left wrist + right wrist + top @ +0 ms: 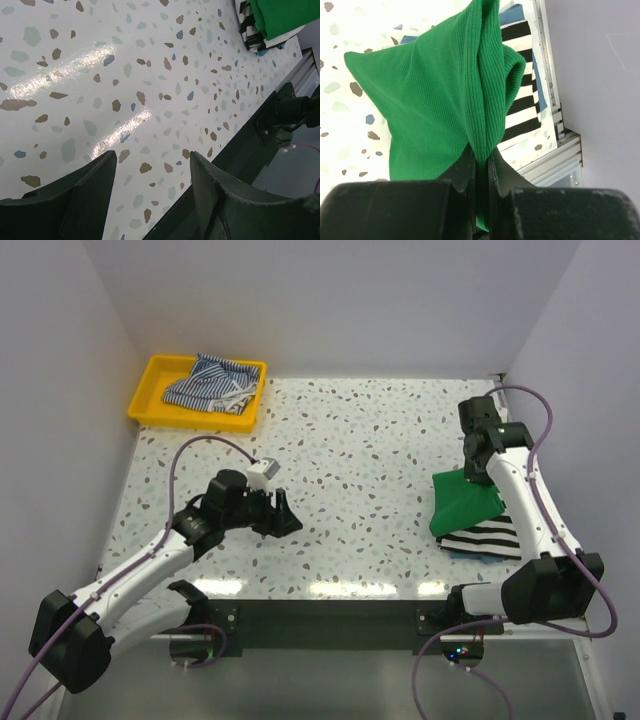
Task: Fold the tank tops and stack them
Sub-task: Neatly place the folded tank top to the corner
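While the right hand (480,161) pinches the green tank top (462,505), its long ridge points away over the black-and-white striped top (492,538); the left hand (152,167) is spread.

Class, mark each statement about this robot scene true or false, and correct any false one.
1. The right tool is shut on the bright green cloth tank top. True.
2. The thin blue-and-white striped cloth tank top lies in the yellow plastic tray. True.
3. The left tool grips that striped top. False: it is open and empty, over the speckled table.
4. The green top lies apart from the broad black-and-white striped cloth tank top. False: it partly covers it.
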Available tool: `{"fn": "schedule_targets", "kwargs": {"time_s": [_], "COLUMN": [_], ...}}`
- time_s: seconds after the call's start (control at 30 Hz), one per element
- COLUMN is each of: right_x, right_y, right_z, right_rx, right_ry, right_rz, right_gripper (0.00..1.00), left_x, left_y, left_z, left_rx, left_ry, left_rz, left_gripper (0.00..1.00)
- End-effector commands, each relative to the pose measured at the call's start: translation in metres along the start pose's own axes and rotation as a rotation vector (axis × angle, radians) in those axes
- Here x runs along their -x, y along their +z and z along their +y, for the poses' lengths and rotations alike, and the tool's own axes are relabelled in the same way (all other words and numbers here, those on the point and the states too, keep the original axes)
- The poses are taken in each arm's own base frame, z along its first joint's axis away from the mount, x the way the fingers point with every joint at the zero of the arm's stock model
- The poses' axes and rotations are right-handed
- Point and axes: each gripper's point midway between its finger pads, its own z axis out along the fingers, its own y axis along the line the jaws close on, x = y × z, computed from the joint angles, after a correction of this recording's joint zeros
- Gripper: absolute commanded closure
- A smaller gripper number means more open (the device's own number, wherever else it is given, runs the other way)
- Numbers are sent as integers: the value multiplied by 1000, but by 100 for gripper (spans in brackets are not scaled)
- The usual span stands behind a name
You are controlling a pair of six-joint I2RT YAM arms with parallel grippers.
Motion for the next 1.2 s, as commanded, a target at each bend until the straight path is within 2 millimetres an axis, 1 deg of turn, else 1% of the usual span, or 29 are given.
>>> {"fn": "schedule_targets", "kwargs": {"time_s": [0.0,0.03,0.1,0.13,0.17,0.2,0.27,0.3,0.33,0.37,0.4,0.47,0.5,0.53,0.6,0.63,0.7,0.73,0.77,0.83,0.87,0.9,0.97,1.03,1.07,1.13,1.17], "right_x": [0,-4,-8,-14,-14,-16,-19,-24,-26,-27,-29,-28,-26,-24,-23,-19,-15,-15,-14,-16,-13,-18,-17,-20,-18,-18,-16], "right_y": [3,8,18,23,26,29,33,38,40,42,43,43,42,40,36,29,22,19,12,10,4,4,-3,-7,-13,-19,-28], "right_z": [-6,-6,-16,-17,-17,-23,-28,-30,-31,-32,-38,-39,-41,-43,-44,-43,-41,-31,-27,-12,-5,2,22,37,50,72,91], "right_rx": [3,-5,-44,-50,-50,-65,-89,-113,-123,-132,-161,-172,-184,-191,-188,-160,-121,-59,-16,54,86,98,146,168,193,241,284], "right_ry": [26,34,68,79,88,118,139,138,154,164,176,212,228,236,248,272,302,318,338,358,365,373,342,337,312,310,281], "right_rz": [1,17,43,61,62,80,98,136,148,152,162,167,162,155,147,122,93,92,65,42,2,3,-38,-52,-79,-101,-139], "right_gripper": [100,100,100,100,100,100,100,92,89,83,63,38,12,1,1,1,1,1,1,1,1,1,1,1,1,1,1], "left_x": [0,-1,-1,-1,-1,-2,-2,-3,-3,-4,-4,-5,-5,-5,-5,-4,-5,-5,-4,-3,-3,-2,-2,-1,0,2,2], "left_y": [3,3,3,3,3,3,4,4,4,4,4,4,3,3,4,3,4,4,4,4,4,4,4,5,5,5,5], "left_z": [-3,-3,-3,-3,-4,-4,-4,-5,-6,-6,-6,-7,-8,-8,-8,-8,-7,-7,-7,-4,-4,-3,-1,3,4,8,10], "left_rx": [-34,-35,-37,-36,-38,-38,-42,-45,-50,-50,-51,-56,-55,-56,-55,-56,-54,-53,-52,-44,-45,-43,-36,-28,-25,-7,2], "left_ry": [25,26,27,26,27,28,28,28,28,28,29,32,33,34,33,35,32,31,29,22,22,19,12,1,0,-9,-13], "left_rz": [-8,-5,-3,-2,-2,0,2,3,3,6,7,9,10,11,10,8,10,9,8,7,5,5,3,4,1,-10,-9], "left_gripper": [35,35,35,35,35,35,35,35,35,35,35,35,35,35,35,35,35,35,35,35,35,35,35,35,35,35,35]}}
